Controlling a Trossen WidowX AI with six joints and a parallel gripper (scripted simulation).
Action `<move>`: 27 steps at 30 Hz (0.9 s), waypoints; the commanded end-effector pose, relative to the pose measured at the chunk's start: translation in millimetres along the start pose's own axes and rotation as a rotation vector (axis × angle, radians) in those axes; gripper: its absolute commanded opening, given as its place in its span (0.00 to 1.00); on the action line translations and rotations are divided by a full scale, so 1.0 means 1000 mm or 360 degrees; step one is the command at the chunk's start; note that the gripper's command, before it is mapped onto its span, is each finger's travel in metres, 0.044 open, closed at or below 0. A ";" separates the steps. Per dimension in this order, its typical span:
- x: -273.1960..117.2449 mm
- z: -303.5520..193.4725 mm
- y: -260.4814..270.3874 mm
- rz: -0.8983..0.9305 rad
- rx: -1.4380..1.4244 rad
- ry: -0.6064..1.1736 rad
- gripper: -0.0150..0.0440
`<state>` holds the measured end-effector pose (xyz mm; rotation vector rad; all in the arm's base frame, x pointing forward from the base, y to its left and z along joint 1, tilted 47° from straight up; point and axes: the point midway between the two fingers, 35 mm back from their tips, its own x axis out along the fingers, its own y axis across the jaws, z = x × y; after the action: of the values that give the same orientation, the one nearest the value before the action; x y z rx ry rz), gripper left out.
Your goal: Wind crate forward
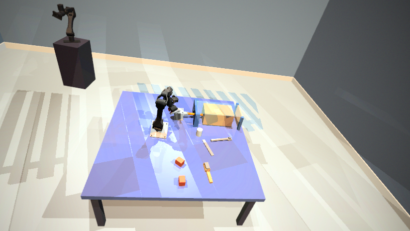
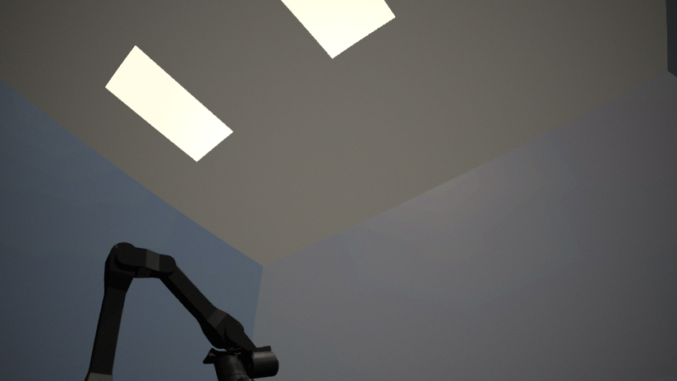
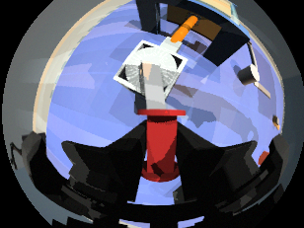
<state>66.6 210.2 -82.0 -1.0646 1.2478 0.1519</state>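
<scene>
Listed with the winch as landmark:
- Orange cubes, two: on the bench, nearer the viewer than the winch.
- White cylinder: upright, nearer side, toward the rack.
- Gripper: partly closed, clamped on the red grip of the pale crank handle, which extends over the winch top.
- Orange strap: from winch toward crate.
- Crate: flat in the cubby, beyond the blue frame from the winch, slight gap between.
- Second arm: far behind, on a dark pedestal.
</scene>
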 end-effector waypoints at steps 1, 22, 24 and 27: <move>0.004 0.002 -0.015 -0.0057 0.0001 -0.0005 0.25; 0.008 0.012 -0.037 -0.0061 0.0002 -0.0006 0.25; 0.008 0.013 -0.039 -0.0061 0.0002 -0.0006 0.25; 0.009 0.015 -0.042 -0.0061 0.0002 -0.0006 0.25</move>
<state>90.7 199.8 -69.6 -1.0767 1.2574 0.1571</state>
